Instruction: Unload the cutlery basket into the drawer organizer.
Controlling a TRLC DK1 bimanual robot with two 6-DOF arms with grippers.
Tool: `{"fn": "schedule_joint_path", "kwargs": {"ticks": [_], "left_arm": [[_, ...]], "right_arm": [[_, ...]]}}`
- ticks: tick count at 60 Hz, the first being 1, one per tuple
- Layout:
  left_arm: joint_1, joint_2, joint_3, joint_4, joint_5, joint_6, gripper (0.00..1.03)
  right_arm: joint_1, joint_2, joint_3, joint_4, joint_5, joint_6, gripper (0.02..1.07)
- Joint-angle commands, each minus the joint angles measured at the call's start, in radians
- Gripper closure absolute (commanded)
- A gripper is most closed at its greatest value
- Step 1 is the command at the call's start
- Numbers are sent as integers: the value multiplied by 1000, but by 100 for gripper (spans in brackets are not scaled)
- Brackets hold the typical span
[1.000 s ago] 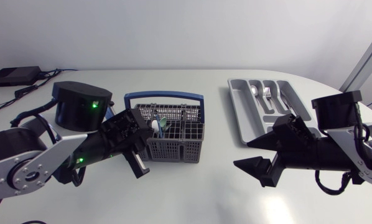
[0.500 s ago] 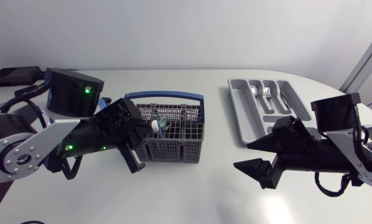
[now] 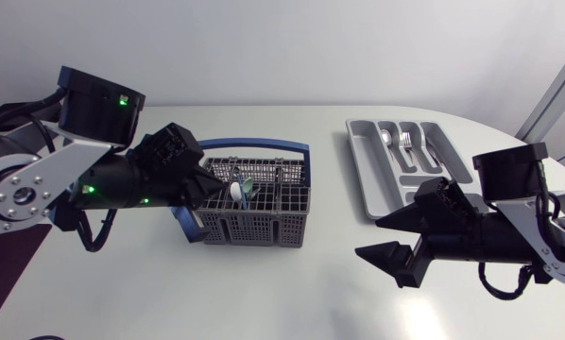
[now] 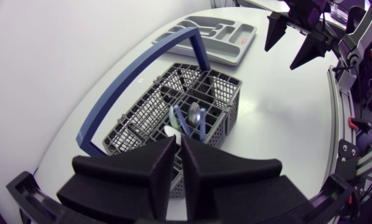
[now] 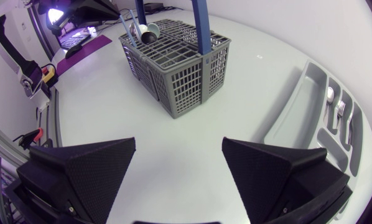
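Grey cutlery basket [image 3: 254,210] stands on the bench [image 3: 292,293], cutlery [image 3: 237,189] inside. Your left gripper [image 4: 178,142] hovers just beside it, fingers [image 4: 155,168] pinched narrow. Your right gripper [image 5: 178,146] gapes wide near the drawer organizer [image 3: 363,170].

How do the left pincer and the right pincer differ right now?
The left pincer is closed almost completely, with nothing in it; the right pincer is spread wide. The left hangs at the edge of the cutlery basket; the right sits over bare table near the drawer organizer. Both are matte black and empty.
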Motion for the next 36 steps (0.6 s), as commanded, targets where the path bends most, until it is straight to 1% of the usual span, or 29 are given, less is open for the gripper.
{"fn": "schedule_joint_path", "kwargs": {"ticks": [1,4,6,10,13,15,17,20,24,28,29,33,36], "left_arm": [[33,19,44,-2,9,-31,89],[52,27,53,1,-1,-48,89],[60,31,62,-4,-5,-54,85],[88,53,85,-24,-8,-82,83],[97,71,97,-36,1,-85,75],[108,74,102,-36,9,-91,72],[123,85,108,-36,27,-97,71],[141,96,120,-55,65,-106,67],[151,119,137,-98,79,-105,67],[183,139,154,-133,157,-108,66],[192,143,157,-139,164,-113,66],[224,156,172,-163,210,-126,54],[233,162,177,-180,223,-128,53]], "right_arm": [[-7,-10,-24,-4,-12,-17,7],[-7,-10,-26,-4,-12,-18,7],[-10,-10,-27,-4,-14,-21,7],[-12,-10,-29,-4,-14,-21,7],[-10,-10,-29,-4,-15,-21,7],[-10,-10,-29,-4,-15,-21,7],[-10,-10,-29,-4,-15,-21,7],[-10,-10,-27,-4,-15,-21,7],[-10,-10,-29,-4,-15,-23,7],[-10,-8,-29,-4,-14,-23,7],[-10,-8,-30,-4,-14,-23,7],[-12,-7,-30,-2,-14,-25,7],[-10,-7,-29,-2,-14,-25,7]]}}
